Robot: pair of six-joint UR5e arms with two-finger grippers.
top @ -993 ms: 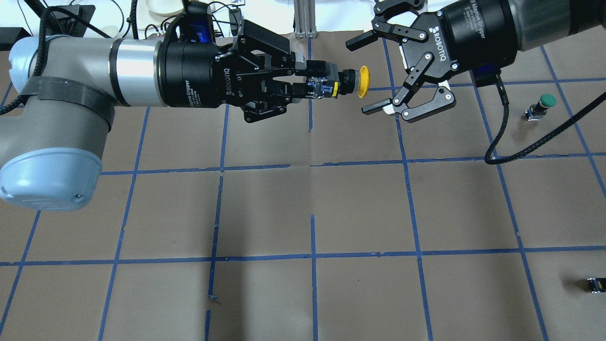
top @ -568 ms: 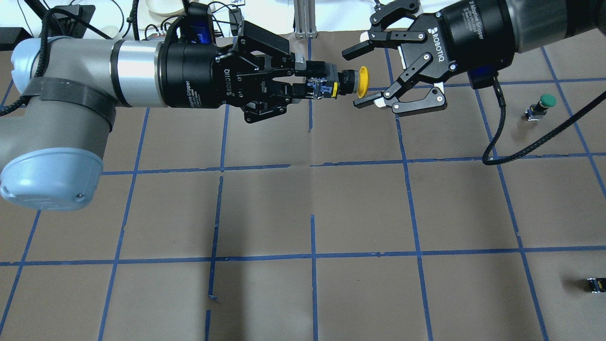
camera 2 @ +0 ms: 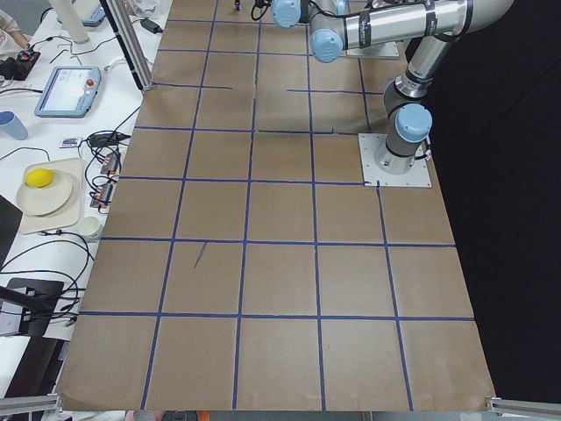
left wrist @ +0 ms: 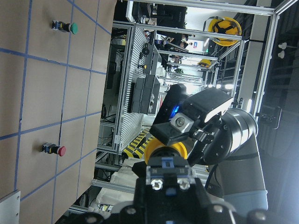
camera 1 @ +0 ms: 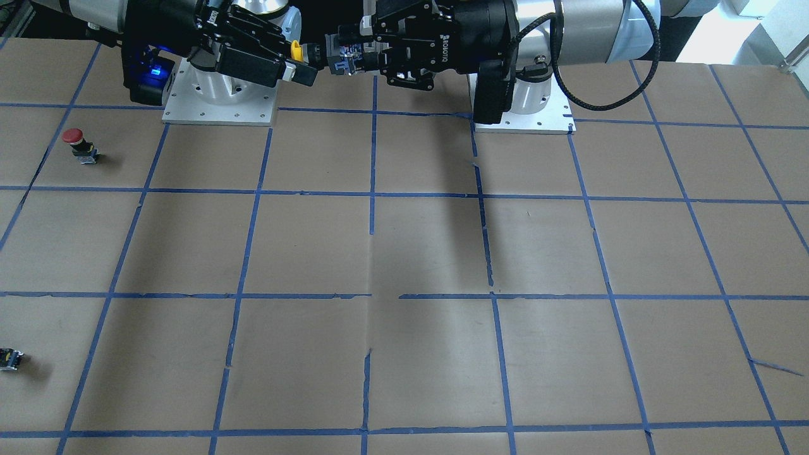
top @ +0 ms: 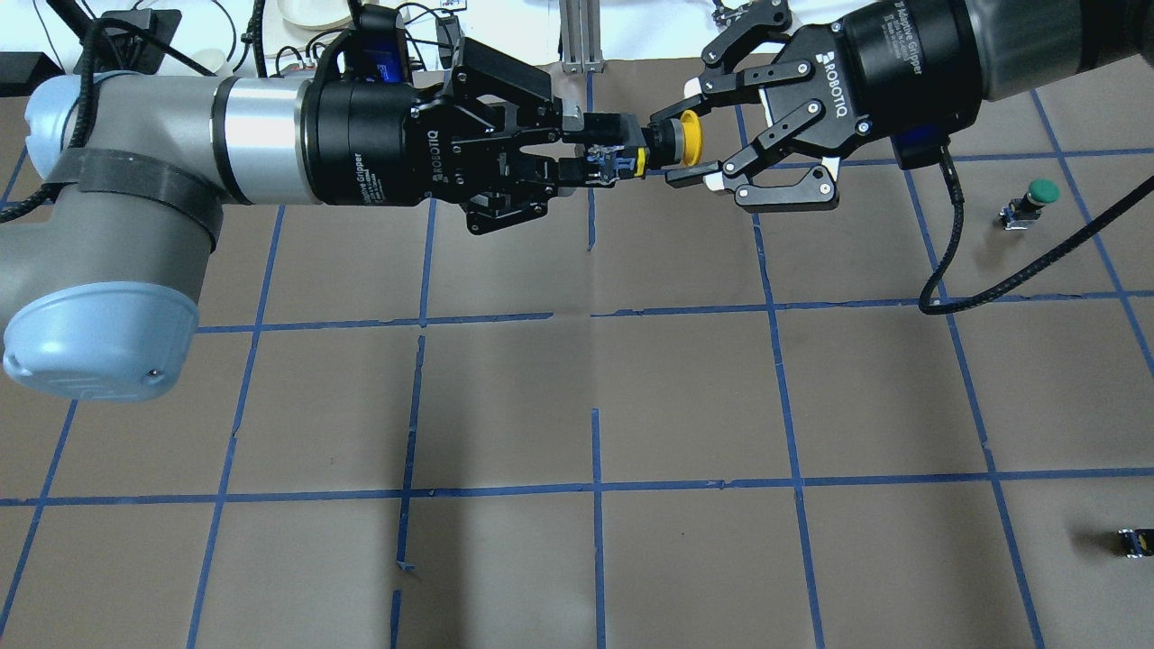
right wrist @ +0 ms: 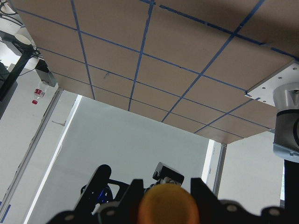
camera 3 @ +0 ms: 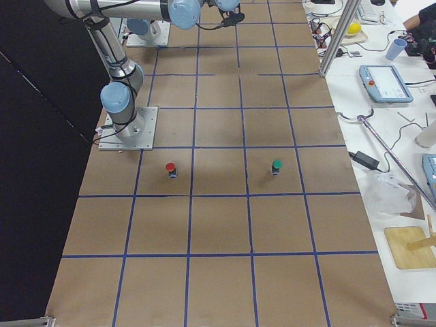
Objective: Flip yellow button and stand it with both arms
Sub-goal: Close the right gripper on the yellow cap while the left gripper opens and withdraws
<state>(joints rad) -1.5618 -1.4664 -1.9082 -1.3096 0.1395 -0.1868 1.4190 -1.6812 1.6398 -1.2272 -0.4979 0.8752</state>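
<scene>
Two grippers are lined up nose to nose in mid-air, and pretty much everything hangs on that one line. Nearest in, the left gripper (top: 595, 151) is clamped on the blocky black-and-grey body of the yellow button (top: 690, 141). The button is held well clear of the table (top: 685, 388) and lies sideways: its long axis is level and in line with the left gripper, with the cap pointed straight at the other arm. One step further out, the cap is bracketed by the right gripper (top: 672, 144), whose fingers are spread to a moderate gap, one on each side of the yellow rim. A sliver of daylight can be made out beside the cap in the overhead view, so no squeeze is judged to be applied yet, though contact can't be ruled out from the right wrist view. The closing direction is set across the button's axis, which looks right for a pinch on the cap end, so a handover is probably what's being set up. Farther off, a green-capped button (top: 1037, 196) and a red-capped button (camera 1: 76, 140) are seen standing on the table, well apart from all this.
</scene>
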